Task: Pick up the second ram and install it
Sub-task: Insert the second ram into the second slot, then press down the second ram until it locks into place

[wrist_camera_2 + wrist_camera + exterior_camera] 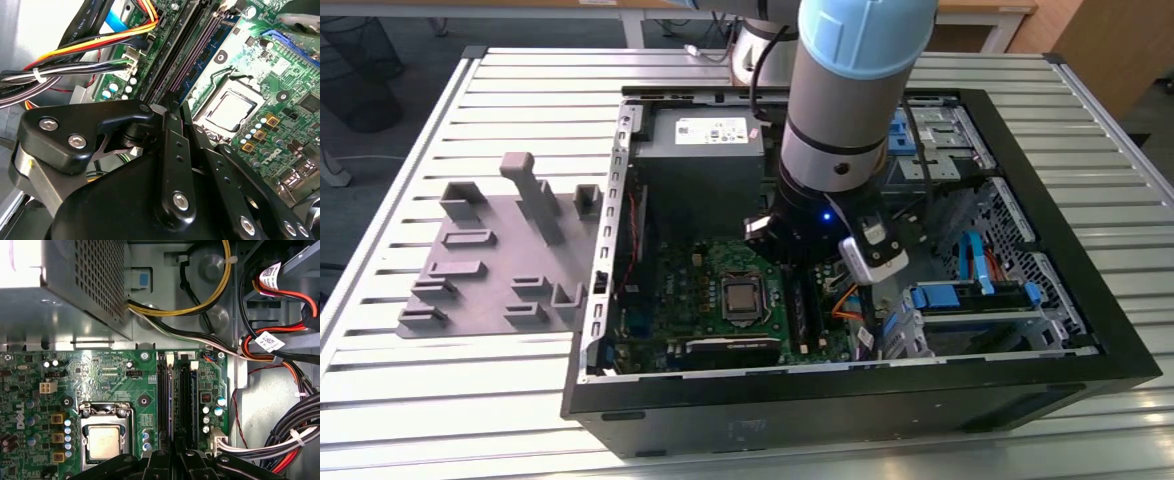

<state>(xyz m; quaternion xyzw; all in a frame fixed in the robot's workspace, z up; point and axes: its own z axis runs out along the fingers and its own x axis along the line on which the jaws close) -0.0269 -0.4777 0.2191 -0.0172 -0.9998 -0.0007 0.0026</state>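
The fingers (172, 145) are drawn close together on the second ram (192, 55), a thin blue strip seen edge-on along the black memory slots (189, 395). In the first wrist view the strip (170, 400) runs straight out from the gripper (175, 452).

The exterior view takes in the slatted metal bench (454, 90) and the open black computer case (854, 400) lying on it. The arm (861, 90) reaches down into the case. A grey holder block (480, 270) stands beside the case on that view's left.

Inside the case, the grey power supply (700, 150) sits next to the green motherboard (680, 290).

Closer in, both wrist views show the silver processor (102, 440) beside the slots. The second wrist view adds orange, yellow and black cables (90, 45) on the slots' other side.
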